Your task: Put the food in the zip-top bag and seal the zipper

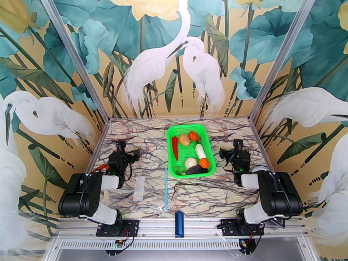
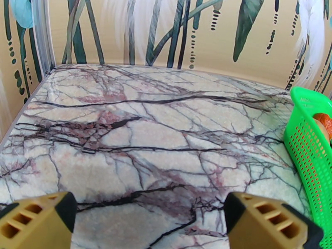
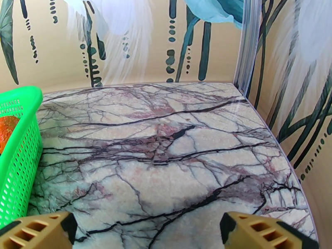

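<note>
Both arms sit folded low. The left hand (image 2: pixel 149 214) and the right hand (image 3: pixel 145 229) are empty, fingers wide apart, aimed far. Between them the food (image 1: pixel 199 151) lies in the green basket (image 1: pixel 169 148). Nearer, the zip-top bag (image 1: pixel 152 188) lies flat, its zipper (image 1: pixel 166 190) running near to far, with bare surface (image 1: pixel 217 196) on its right.

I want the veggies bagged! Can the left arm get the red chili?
Probably yes: the left gripper is open, and the chili lies uncovered along the left side of the basket, with only the rim to clear.
</note>
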